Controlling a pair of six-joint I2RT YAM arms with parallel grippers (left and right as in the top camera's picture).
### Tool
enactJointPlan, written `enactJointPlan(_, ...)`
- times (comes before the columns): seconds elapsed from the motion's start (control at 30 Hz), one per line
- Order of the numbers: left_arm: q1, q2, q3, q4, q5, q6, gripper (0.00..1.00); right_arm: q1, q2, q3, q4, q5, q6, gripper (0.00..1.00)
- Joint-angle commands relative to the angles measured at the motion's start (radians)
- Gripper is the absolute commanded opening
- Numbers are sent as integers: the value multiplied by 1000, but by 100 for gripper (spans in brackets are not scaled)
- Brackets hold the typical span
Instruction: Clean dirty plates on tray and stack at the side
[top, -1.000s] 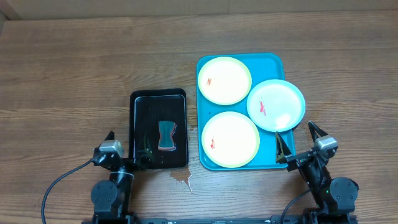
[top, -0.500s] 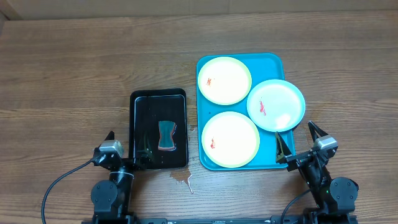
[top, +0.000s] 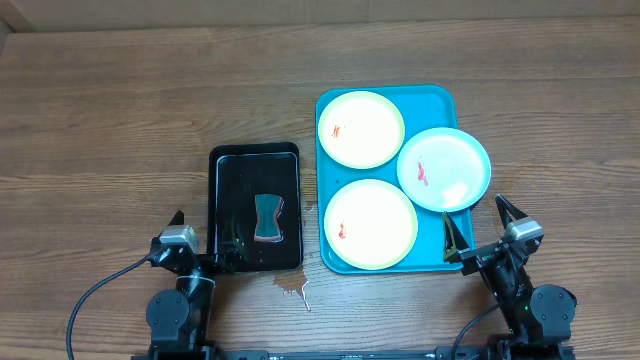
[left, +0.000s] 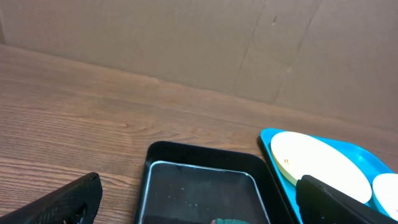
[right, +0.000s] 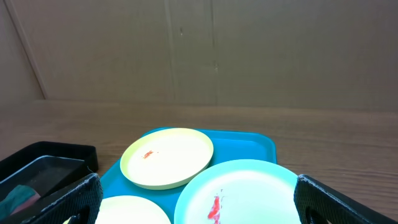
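On the tray (top: 432, 100), right of centre on the worktop (top: 120, 120), lie three plates (top: 375, 210), none stacked: a far yellow plate (top: 360, 129), a blue plate (top: 444, 168) overhanging the tray's right rim, and a near yellow plate (top: 370, 228), each with a red smear. Just left sits a black tray (top: 232, 185) holding a sponge (top: 267, 218), with a small puddle (top: 293, 288) before it. Both tools are released, grasping nothing: the left tool (top: 205, 232) by the black tray's near left corner, the right tool (top: 480, 222) at the tray's near right corner. Cleaning looks not yet begun, so fetching the sponge seems first. I would have the left tool pinch it across its narrow waist and lift it clear of the rim, and let the right tool steady a plate by its edge while wiping. Overhead shows all three plates and the whole sponge. The left wrist view catches only a sliver of sponge and the right wrist view crops the near yellow plate, yet these show more of the cardboard (right: 186, 50) behind.
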Motion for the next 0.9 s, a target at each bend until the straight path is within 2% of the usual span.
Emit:
enactJointPlan(0.0, -7, -8, -3, 0, 3, 12, 100, -3, -5, -10, 6, 6, 0, 100)
enactJointPlan(0.5, -7, -8, -3, 1, 12, 11, 100, -3, -5, -10, 13, 6, 0, 100)
enactJointPlan(0.57, -7, -8, -3, 10, 16, -24, 100, -3, -5, -10, 11, 5, 0, 100)
enactJointPlan(0.67, -7, -8, -3, 34, 55, -86, 100, -3, -5, -10, 10, -28, 4, 100)
enactJointPlan(0.87, -7, -8, 12, 112, 136, -86, 100, -3, -5, 7, 13, -120, 5, 100)
